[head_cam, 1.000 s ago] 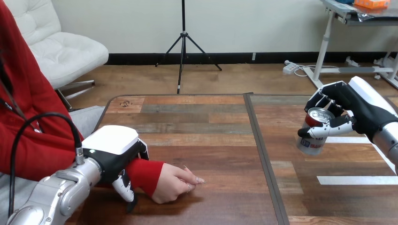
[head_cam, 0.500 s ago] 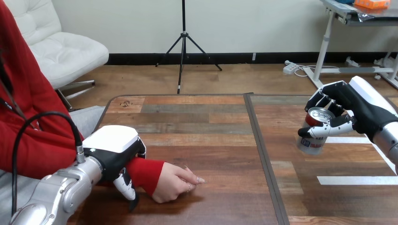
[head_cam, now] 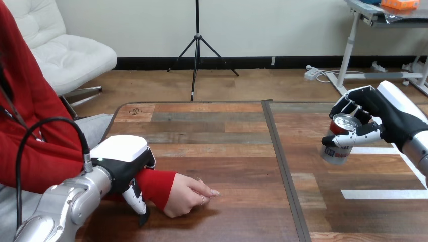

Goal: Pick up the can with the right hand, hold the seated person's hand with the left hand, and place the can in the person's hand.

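head view: right robot hand grips the tilted can; left robot hand clasps the person's wrist.

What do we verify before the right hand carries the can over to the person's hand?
1. Grip on can: ok. The right hand has its fingers and thumb curled round it; the can is tilted.
2. Left hand on person's wrist: ok. Its thumb and fingers are curled round the wrist.
3. Person's hand ready to receive: not ok. It rests palm down on the table, fingers curled.
4. Path from can to person's hand: ok. Nothing stands on the table between them.
5. Can sealed or open: sealed.
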### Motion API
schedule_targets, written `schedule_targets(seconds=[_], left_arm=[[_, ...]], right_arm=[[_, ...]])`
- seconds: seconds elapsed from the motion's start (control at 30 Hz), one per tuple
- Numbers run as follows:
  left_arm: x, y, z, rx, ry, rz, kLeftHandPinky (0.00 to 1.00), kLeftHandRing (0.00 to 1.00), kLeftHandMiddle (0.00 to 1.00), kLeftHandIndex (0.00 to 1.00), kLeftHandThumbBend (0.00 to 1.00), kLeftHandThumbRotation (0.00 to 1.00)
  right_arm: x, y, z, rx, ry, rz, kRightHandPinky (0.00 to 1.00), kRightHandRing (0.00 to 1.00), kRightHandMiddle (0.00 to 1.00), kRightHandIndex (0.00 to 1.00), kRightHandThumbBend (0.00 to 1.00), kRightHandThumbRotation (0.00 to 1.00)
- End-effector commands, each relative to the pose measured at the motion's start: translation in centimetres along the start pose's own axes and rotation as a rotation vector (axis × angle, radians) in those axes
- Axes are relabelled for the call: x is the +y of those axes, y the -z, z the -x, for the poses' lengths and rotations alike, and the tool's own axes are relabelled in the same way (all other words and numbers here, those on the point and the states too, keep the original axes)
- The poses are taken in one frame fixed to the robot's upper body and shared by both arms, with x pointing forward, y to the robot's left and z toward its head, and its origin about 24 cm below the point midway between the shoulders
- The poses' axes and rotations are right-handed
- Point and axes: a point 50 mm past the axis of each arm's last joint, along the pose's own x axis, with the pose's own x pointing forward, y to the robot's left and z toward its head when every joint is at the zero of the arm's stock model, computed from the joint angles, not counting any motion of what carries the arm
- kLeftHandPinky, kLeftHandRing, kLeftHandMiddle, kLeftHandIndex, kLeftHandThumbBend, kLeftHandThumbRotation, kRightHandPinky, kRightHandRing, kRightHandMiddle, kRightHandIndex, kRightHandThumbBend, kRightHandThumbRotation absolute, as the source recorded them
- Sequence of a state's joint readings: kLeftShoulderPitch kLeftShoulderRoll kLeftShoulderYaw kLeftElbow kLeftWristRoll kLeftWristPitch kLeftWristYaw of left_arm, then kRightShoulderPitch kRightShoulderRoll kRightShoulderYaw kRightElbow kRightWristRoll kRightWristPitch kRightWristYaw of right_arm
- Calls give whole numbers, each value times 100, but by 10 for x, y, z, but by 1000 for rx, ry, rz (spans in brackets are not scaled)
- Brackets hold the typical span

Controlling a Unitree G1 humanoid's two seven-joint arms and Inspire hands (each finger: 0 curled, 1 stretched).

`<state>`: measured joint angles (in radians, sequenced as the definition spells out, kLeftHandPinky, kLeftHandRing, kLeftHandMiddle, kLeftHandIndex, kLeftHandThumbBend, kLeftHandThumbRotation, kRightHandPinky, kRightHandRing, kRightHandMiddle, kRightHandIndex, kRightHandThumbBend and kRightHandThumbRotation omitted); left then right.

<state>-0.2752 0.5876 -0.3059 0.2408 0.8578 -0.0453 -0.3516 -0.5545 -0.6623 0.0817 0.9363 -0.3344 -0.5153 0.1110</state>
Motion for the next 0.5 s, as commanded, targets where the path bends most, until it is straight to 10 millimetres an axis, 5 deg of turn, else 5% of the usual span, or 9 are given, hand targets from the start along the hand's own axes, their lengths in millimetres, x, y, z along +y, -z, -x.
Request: schedule_targets(seconds=[0.0,0.47], left_arm=[[4,-5,-6,-15,17,-12,23,28,35,38,83,0],[3,-7,-5,-49,5,21,20,26,34,38,80,0]], right_arm=[[-40,-28,-11,-122,141,39,38,38,47,48,76,0],[-40,-29,-11,-119,137,31,39,39,47,49,76,0]])
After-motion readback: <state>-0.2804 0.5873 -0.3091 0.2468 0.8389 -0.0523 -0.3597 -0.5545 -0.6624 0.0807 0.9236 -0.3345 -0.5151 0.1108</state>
